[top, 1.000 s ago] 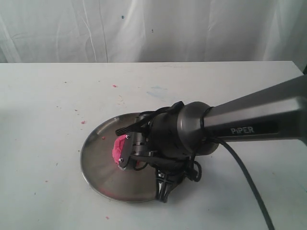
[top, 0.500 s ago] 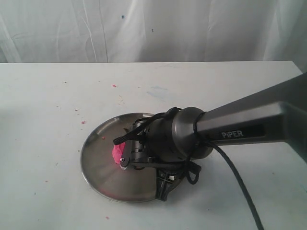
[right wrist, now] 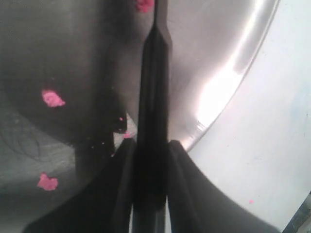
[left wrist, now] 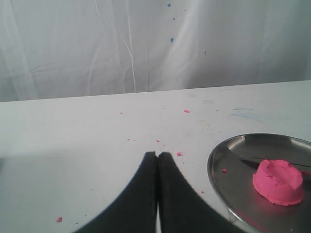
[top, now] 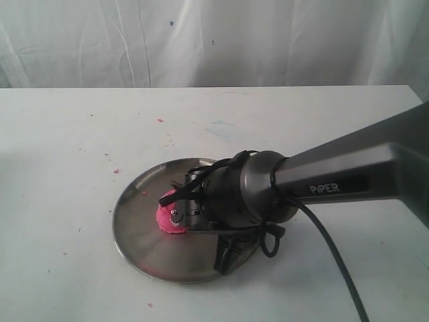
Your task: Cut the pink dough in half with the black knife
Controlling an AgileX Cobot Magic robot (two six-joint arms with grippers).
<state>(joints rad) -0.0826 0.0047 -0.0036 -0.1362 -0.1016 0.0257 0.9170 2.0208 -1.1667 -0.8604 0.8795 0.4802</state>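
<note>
1. Pink dough (top: 173,219) in the exterior view: one lump, on the steel plate (top: 137,235), left of plate centre. The right arm (top: 348,171) reaches across from the right and its wrist hangs directly over the dough, hiding part of it. Right gripper (top: 175,209) is down at the dough. The knife itself is hard to pick out against the black wrist here. Count: one plate, one visible lump, one arm in frame. Pink crumbs are scattered on the white table (top: 67,134).

2. Left wrist view: left gripper (left wrist: 157,158) has its fingers pressed together, holding nothing, parked over the table just beside the plate (left wrist: 221,162). Dough (left wrist: 278,181) reads as a single dented mound, no visible split. A thin dark line behind it is likely the knife blade, can't confirm.

3. Right wrist view: right gripper (right wrist: 150,145) is clamped on the knife (right wrist: 154,87), blade running out over the plate (right wrist: 63,58). A few crumbs on the steel; the lump is barely in frame.

4. Status, my read: knife grasped and at the dough, cut not yet shown complete. Left: press through, get two halves.
</note>
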